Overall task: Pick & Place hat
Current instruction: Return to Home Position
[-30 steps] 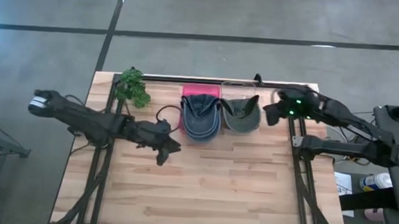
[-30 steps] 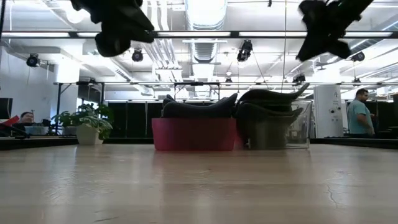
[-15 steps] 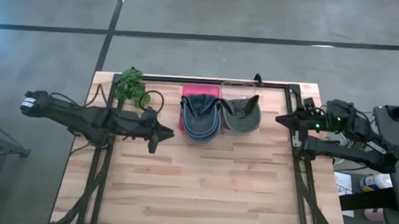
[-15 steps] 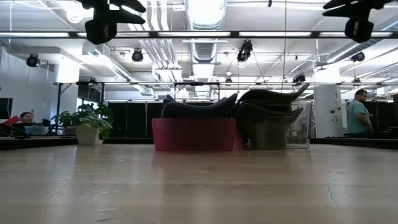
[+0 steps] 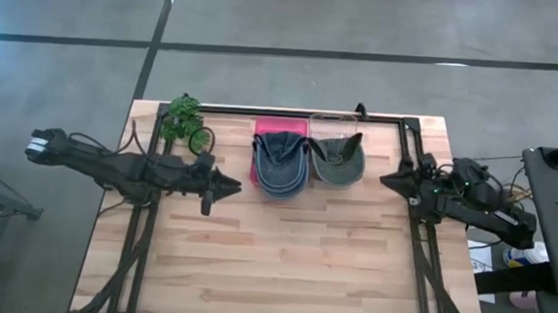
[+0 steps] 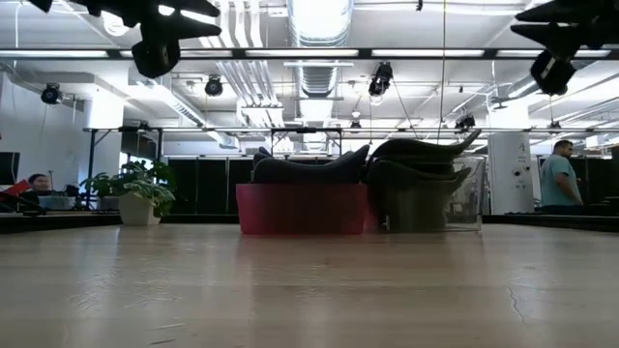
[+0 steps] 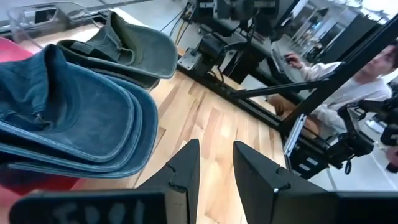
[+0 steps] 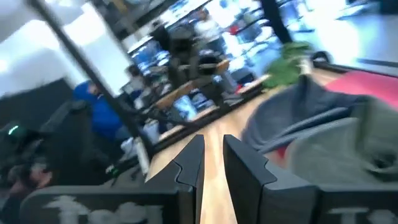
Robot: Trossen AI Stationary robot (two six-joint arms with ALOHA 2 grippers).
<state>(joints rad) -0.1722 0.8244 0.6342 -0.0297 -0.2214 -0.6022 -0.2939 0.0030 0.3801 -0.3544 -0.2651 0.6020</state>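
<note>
A stack of blue denim hats (image 5: 280,163) rests in a red bin (image 5: 281,127) at the table's far middle. Beside it on the right, a stack of grey-green hats (image 5: 338,160) sits in a clear bin (image 6: 468,193). My left gripper (image 5: 225,184) hovers left of the blue hats, pointing at them, with a narrow empty gap between its fingers (image 7: 215,163). My right gripper (image 5: 390,180) hovers at the table's right edge, pointing left toward the grey-green hats (image 8: 311,118); its fingers stand almost together (image 8: 213,155) and hold nothing. Both hang high above the table (image 6: 155,53) (image 6: 551,70).
A small potted plant (image 5: 184,120) stands at the far left corner. Black frame rails (image 5: 140,235) (image 5: 426,263) run along both table sides. The near half of the wooden table (image 5: 272,263) is bare. People sit and stand in the room beyond (image 6: 559,174).
My right gripper has drawn back from the grey-green hats toward the table's right edge, risen a little and tipped from pointing down to level. My left gripper has pulled back toward the table's left and far side, away from the middle, and has levelled out. The hats have stayed put.
</note>
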